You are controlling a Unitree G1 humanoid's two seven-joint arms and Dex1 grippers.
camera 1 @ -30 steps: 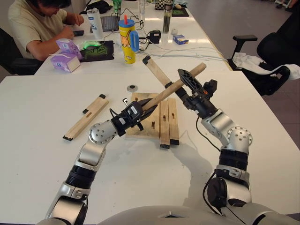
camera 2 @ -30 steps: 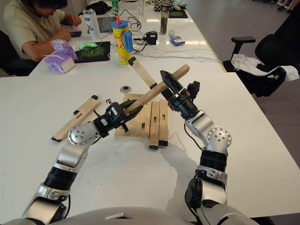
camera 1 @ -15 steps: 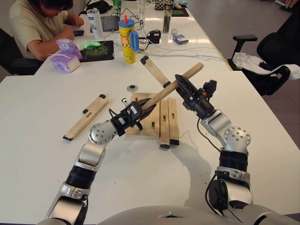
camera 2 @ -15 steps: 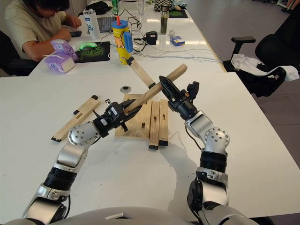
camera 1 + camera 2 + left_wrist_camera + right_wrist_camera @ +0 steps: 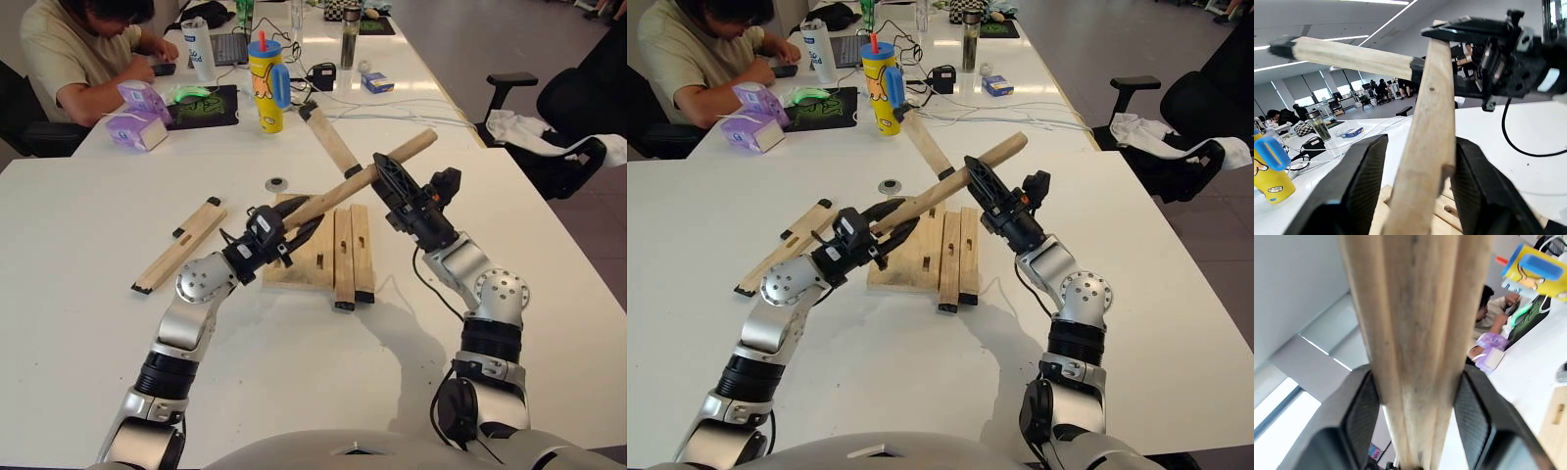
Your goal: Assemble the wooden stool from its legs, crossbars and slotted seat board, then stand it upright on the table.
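My left gripper is opening around the lower end of a long wooden leg that slants up to the right above the table. My right gripper is shut on the same leg, joined to a bar with a black end cap, which slants up and away to the left. The bar and the leg meet in mid-air just above the slotted seat board, which lies flat on the table with two black-tipped crossbars beside it. In the left wrist view the held leg sits between the dark fingers. Another leg lies on the table to the left.
A small round metal disc lies behind the board. On the far table stand a yellow cup, purple tissue packs and a black mat, with a seated person at it. A black chair stands at the right.
The held leg and the bar joined to it have risen slightly. The far end of the bar now sits higher and farther back. My left gripper has shifted a little to the left, still around the leg.
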